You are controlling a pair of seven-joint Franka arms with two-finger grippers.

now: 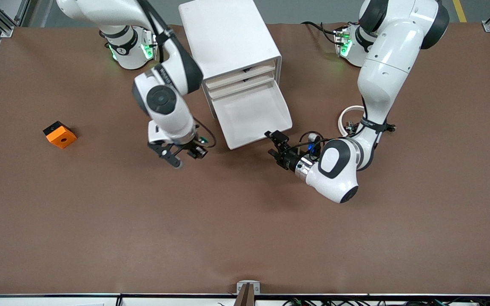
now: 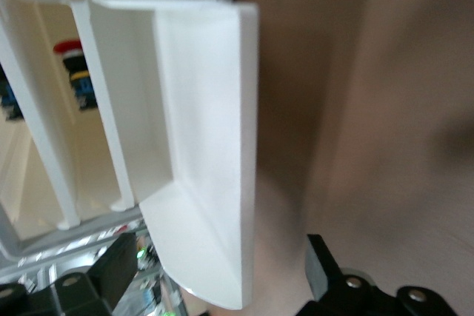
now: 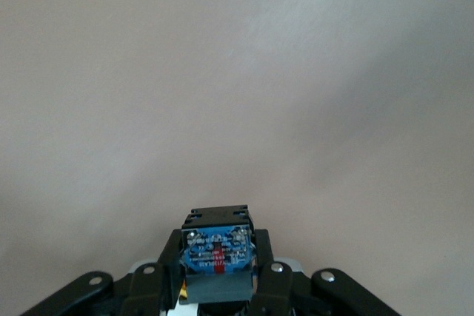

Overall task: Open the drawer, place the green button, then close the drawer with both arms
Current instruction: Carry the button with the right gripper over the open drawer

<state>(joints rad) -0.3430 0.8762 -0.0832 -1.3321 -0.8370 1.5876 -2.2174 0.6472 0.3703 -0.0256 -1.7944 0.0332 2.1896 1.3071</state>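
Note:
The white cabinet (image 1: 228, 38) stands between the arm bases. Its lowest drawer (image 1: 253, 114) is pulled out and looks empty. My left gripper (image 1: 275, 145) is open just off the drawer's front corner toward the left arm's end. In the left wrist view its fingers (image 2: 111, 271) stand wide apart on either side of the drawer's front panel (image 2: 215, 146) without touching it. My right gripper (image 1: 187, 156) is over bare table beside the drawer, toward the right arm's end. It is shut on the button (image 3: 216, 249), whose black body and blue bit show in the right wrist view.
An orange cube (image 1: 60, 134) with a hole lies toward the right arm's end. A white arc (image 1: 349, 119) with small black clips (image 1: 349, 126) lies by the left arm. A red-capped part (image 2: 70, 49) sits in an upper drawer.

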